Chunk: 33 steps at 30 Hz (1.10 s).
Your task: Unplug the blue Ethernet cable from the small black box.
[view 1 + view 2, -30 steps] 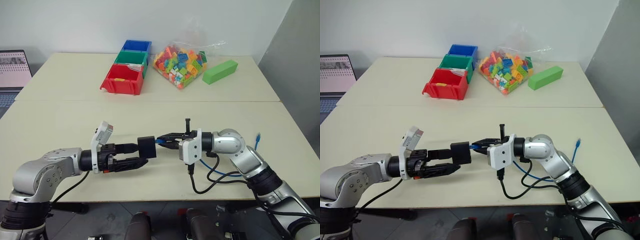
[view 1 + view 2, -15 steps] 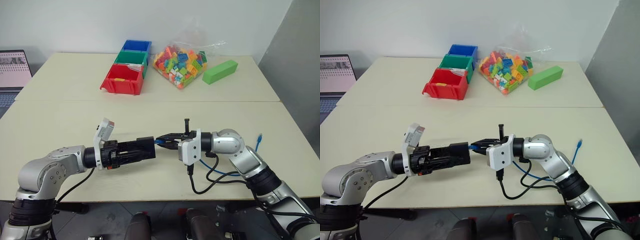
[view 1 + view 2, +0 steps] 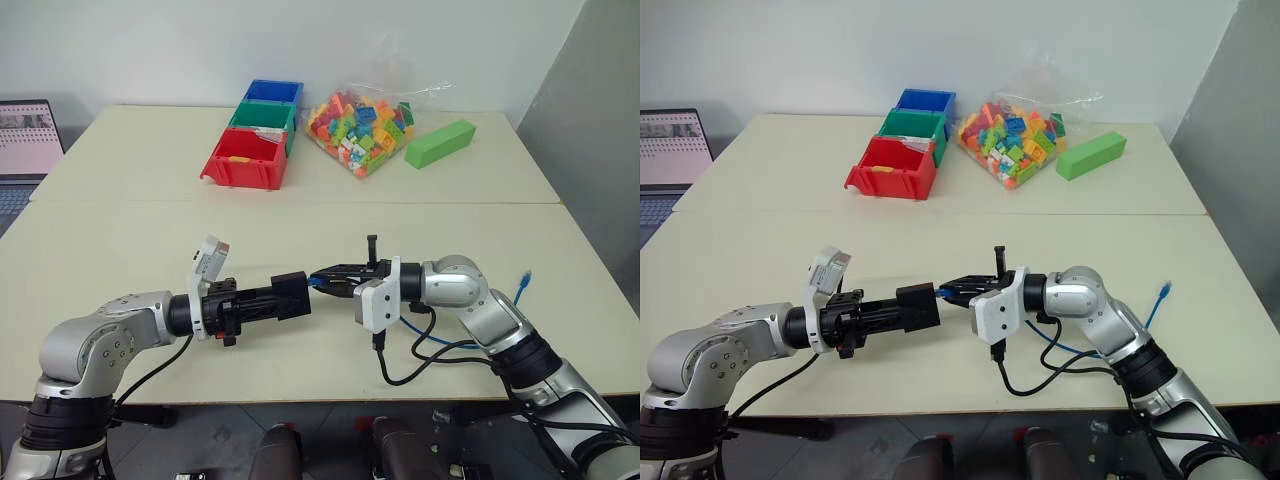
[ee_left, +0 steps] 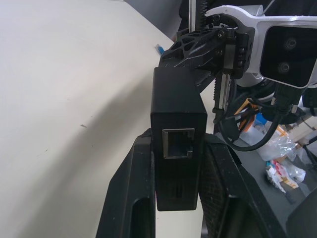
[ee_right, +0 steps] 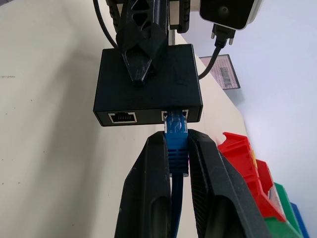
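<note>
Box (image 5: 147, 87) is clamped in left gripper (image 4: 181, 163), plug of blue cable (image 5: 176, 141) is pinched by right gripper (image 5: 177, 163), still seated; straight pull-apart is judged next.

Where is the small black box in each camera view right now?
Left eye: small black box mid-frame, between the grippers.
Right eye: same spot, left of centre.
Left wrist: centre, between the fingers.
Right wrist: upper centre.
Shared landmark: the blue Ethernet cable plugged into it.
</note>
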### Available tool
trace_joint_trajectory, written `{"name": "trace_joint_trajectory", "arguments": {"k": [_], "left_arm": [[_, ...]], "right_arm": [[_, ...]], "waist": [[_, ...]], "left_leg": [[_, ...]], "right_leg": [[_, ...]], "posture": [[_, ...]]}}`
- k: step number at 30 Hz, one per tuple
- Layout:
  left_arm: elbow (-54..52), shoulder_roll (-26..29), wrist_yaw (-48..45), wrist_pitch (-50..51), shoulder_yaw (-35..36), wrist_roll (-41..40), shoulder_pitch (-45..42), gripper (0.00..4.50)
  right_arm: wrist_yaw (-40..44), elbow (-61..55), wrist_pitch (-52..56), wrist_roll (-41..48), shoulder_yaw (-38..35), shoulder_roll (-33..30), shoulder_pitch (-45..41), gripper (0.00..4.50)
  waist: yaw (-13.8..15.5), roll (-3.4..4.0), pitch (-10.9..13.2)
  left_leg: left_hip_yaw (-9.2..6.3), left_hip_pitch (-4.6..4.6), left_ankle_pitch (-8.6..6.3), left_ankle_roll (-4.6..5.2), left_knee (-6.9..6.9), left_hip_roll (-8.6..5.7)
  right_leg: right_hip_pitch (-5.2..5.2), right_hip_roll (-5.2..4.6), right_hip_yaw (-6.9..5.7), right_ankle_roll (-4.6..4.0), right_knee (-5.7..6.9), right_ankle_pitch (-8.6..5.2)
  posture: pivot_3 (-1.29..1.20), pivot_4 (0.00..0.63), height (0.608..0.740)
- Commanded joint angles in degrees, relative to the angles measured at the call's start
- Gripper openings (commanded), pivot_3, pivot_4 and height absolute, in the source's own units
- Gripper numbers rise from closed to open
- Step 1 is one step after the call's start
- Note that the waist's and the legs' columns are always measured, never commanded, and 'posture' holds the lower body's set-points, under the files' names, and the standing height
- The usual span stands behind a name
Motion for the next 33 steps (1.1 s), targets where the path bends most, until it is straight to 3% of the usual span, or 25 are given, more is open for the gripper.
{"name": "trace_joint_trajectory", "arguments": {"k": [1,5,9,12,15,21,33], "left_arm": [[-0.37,0.07,-1.02,-1.25,0.43,-0.39,-0.67,0.78],[0.00,0.61,-3.34,-4.04,-0.26,1.32,0.06,0.78],[0.00,1.62,-7.82,-8.49,-1.69,3.90,1.14,0.78],[0.07,2.73,-11.42,-12.11,-3.09,6.35,1.77,0.78],[0.83,2.39,-12.64,-13.69,-3.29,6.87,1.46,0.78],[1.36,2.17,-13.05,-14.35,-3.33,6.78,1.07,0.78],[-0.57,2.41,-12.17,-13.42,-3.21,6.12,0.97,0.78]], "right_arm": [[0.12,-2.65,-1.38,0.03,-0.64,-0.10,-0.97,1.61],[5.29,-8.00,10.44,8.58,-1.22,-0.62,0.84,2.46],[7.62,-16.82,34.20,23.17,-4.28,-0.33,2.28,2.47],[7.37,-20.30,57.49,39.68,-8.56,-0.95,1.91,2.47],[6.03,-20.62,67.99,46.97,-11.19,-0.38,1.58,2.47],[5.11,-19.26,75.55,51.13,-12.86,0.09,1.95,2.47],[2.92,-15.52,76.48,50.38,-12.15,4.52,1.16,2.47]], "waist": [[0.01,0.00,0.00],[0.02,0.00,0.00],[0.08,0.01,0.01],[0.13,0.01,0.01],[0.17,0.01,0.01],[0.01,0.02,0.01],[-0.25,0.02,0.01]], "left_leg": [[-0.01,0.00,0.00,0.00,0.00,0.00],[0.00,0.00,0.00,0.00,0.00,0.00],[-0.04,-0.01,0.00,0.00,-0.01,0.01],[-0.05,0.00,0.00,0.00,0.00,0.01],[-0.05,0.00,0.00,0.00,0.01,0.00],[-0.03,-0.01,-0.01,0.02,-0.01,0.00],[-0.03,-0.03,-0.01,0.02,-0.02,0.01]], "right_leg": [[0.00,0.00,0.01,0.00,0.00,0.00],[0.00,0.00,0.00,-0.05,0.00,0.03],[0.01,0.00,0.01,-0.09,0.01,0.04],[0.02,-0.02,0.00,-0.08,0.03,0.03],[0.02,-0.03,0.00,-0.07,0.03,0.02],[-0.01,0.00,0.00,0.13,0.00,-0.12],[-0.02,0.02,-0.01,0.15,-0.02,-0.12]], "posture": [[0.00,0.150,0.740],[0.00,0.150,0.740],[0.00,0.150,0.740],[0.00,0.150,0.740],[0.00,0.150,0.740],[0.00,0.150,0.740],[0.00,0.150,0.740]]}}
